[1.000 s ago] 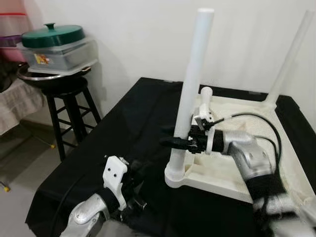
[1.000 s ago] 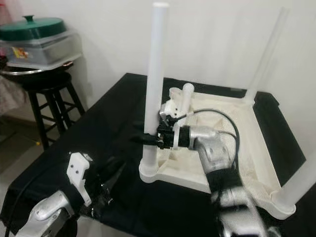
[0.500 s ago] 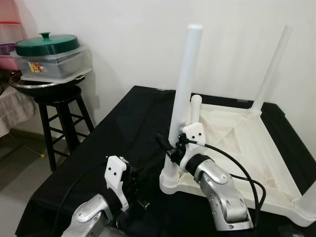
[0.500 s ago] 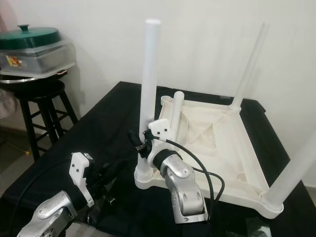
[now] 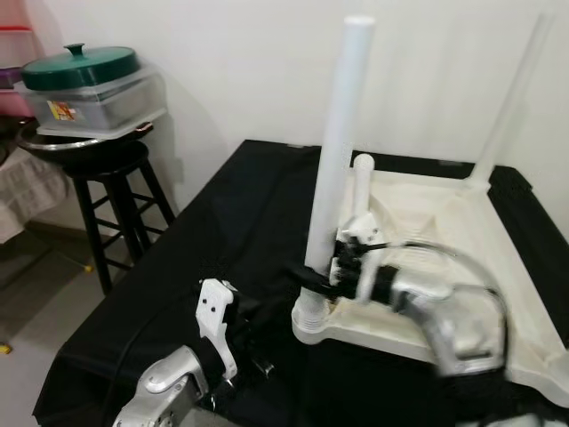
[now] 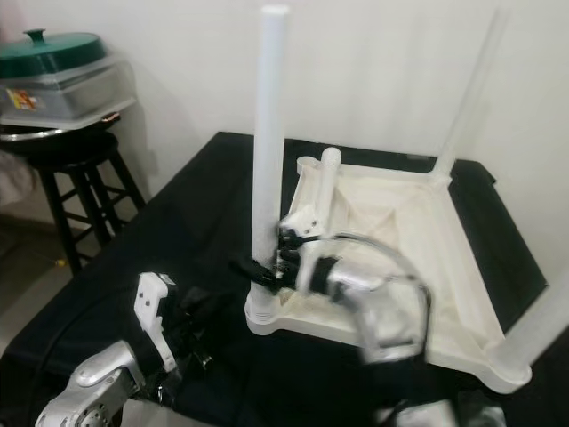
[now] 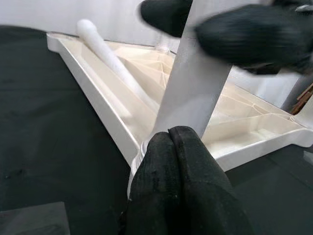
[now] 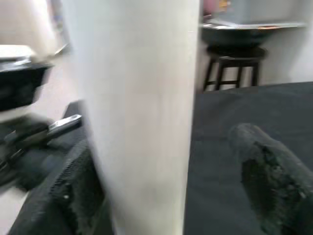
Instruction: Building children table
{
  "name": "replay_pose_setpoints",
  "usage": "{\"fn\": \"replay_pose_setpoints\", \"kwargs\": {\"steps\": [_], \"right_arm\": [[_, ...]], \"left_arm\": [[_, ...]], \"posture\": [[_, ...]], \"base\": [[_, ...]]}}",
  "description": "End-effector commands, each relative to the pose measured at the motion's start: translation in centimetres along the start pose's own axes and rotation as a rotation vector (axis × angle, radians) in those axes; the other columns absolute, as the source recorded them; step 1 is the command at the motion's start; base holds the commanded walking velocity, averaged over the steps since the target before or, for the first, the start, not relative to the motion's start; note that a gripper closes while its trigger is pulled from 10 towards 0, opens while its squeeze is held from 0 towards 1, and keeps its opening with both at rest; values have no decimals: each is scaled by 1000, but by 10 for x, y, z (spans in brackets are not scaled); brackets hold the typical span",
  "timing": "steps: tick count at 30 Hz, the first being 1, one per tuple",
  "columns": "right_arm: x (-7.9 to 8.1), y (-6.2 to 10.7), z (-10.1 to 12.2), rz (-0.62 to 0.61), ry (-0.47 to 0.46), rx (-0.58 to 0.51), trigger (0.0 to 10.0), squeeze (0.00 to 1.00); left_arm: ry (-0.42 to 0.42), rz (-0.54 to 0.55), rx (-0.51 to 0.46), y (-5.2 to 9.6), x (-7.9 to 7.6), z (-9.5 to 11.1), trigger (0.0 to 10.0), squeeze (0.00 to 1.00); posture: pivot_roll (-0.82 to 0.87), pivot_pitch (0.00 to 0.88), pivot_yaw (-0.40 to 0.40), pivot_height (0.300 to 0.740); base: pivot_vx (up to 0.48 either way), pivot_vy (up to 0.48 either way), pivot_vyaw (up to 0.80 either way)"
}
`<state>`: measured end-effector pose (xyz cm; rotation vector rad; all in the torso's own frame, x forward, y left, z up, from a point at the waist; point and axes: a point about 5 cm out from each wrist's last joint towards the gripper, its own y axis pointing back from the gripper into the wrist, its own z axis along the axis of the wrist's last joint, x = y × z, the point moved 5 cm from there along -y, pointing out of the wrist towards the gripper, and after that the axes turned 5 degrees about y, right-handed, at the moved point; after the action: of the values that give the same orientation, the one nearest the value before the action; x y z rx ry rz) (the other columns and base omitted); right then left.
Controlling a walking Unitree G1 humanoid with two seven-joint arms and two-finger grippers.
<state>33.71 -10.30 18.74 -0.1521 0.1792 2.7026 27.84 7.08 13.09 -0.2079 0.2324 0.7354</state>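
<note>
So from my head cameras, the white kids' table [image 5: 444, 258] lies upside down on the black cloth [image 5: 231, 222], with legs sticking up at its corners. My right gripper [image 5: 313, 277] is down at the base of the near upright leg [image 5: 336, 169], a black finger on each side of it, just above the socket. A loose leg [image 5: 362, 187] lies inside the tabletop, leaning on the rim. My left gripper [image 6: 203, 331] sits low over the cloth, just beside that same corner. Off to my left a black stool [image 5: 107, 191] carries a clear container with a green lid [image 5: 80, 64].

Left wrist cam: my left fingers [image 7: 178, 161] are pressed together, nothing between them, tips right at the foot of the leg [image 7: 193, 83], with the right gripper's black fingers blurred higher up around it.

Right wrist cam: the leg [image 8: 137, 112] stands between my two fingers [image 8: 266, 176], one either side, though it's too blurry to say the pads really touch
</note>
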Motion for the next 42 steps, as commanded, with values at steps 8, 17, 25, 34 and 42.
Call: {"fn": "replay_pose_setpoints", "kwargs": {"steps": [8, 17, 25, 34, 42], "right_arm": [[-17, -4, 1, 119, 22, 46, 10000, 0], [-25, -12, 14, 259, -17, 5, 0, 0], [-23, -3, -11, 235, -32, 63, 0, 0], [20, -30, -72, -499, -268, 101, 0, 0], [7, -35, -68, -595, -233, 117, 0, 0]], "left_arm": [[14, -9, 19, -1, 1, -5, 10000, 0], [19, -13, 21, -2, 0, -8, 10000, 0], [18, -26, 23, 0, -4, -9, 10000, 0], [-96, -54, 103, 17, -17, -14, 10000, 0], [-165, -96, 164, 20, -19, -21, 10000, 0]], "posture": [[29, 0, -31, 740], [42, 0, -43, 740], [30, 0, -43, 740], [8, 0, -16, 740], [3, 0, 3, 740]], "base": [[0, 0, 0], [0, 0, 0], [0, 0, 0], [0, 0, 0], [0, 0, 0]]}}
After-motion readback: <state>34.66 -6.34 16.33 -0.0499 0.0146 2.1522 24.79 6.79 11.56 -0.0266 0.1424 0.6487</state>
